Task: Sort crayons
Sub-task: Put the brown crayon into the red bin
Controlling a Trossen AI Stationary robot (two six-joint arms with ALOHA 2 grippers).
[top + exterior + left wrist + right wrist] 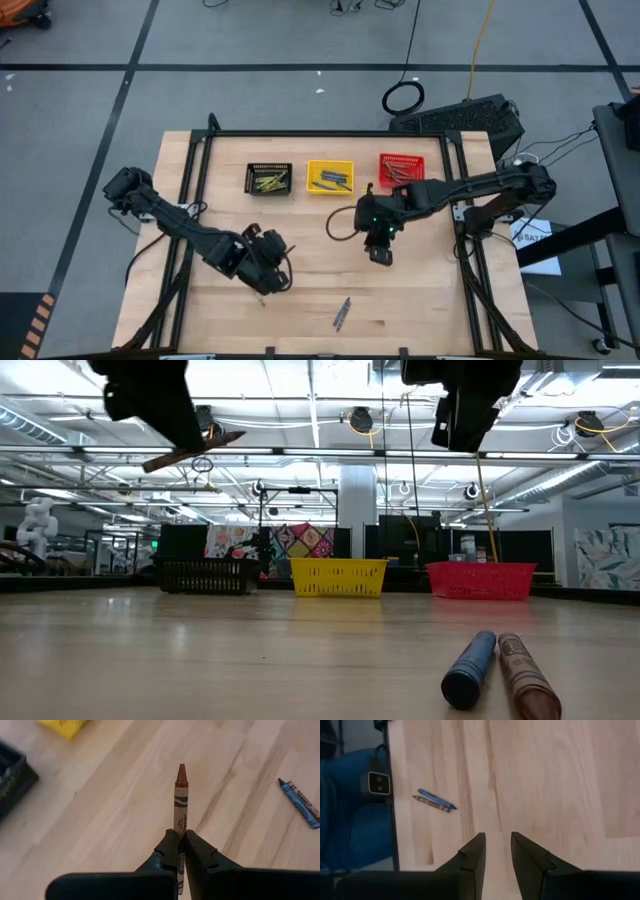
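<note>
My left gripper (pixel 181 836) is shut on a brownish-red crayon (pixel 181 800) high above the table's near left part (pixel 262 283); in the low view the crayon (pixel 195 450) juts out below the arm. My right gripper (pixel 497 840) hangs open over the table's middle (pixel 381 252) with nothing between its fingers. A blue crayon (pixel 470 668) and a brownish-red crayon (pixel 525 675) lie side by side flat on the wood near the front edge (pixel 342 313). At the far side, the black basket (pixel 269 178), yellow basket (pixel 330 176) and red basket (pixel 401 168) each hold crayons. My left gripper pinches the crayon's paper-wrapped rear half (pixel 181 831) between its two fingers. The crayon lies across the fingers, its pointed tip (pixel 181 770) sticking out to one side of them. It is lifted clear of the table, slanting a little off level in the low view.
Bare wood lies between the baskets and the two loose crayons (pixel 434 800). Black frame rails (pixel 195 200) run along the table's sides. Something blue (pixel 350 820) shows beyond the table's near edge in the right wrist view.
</note>
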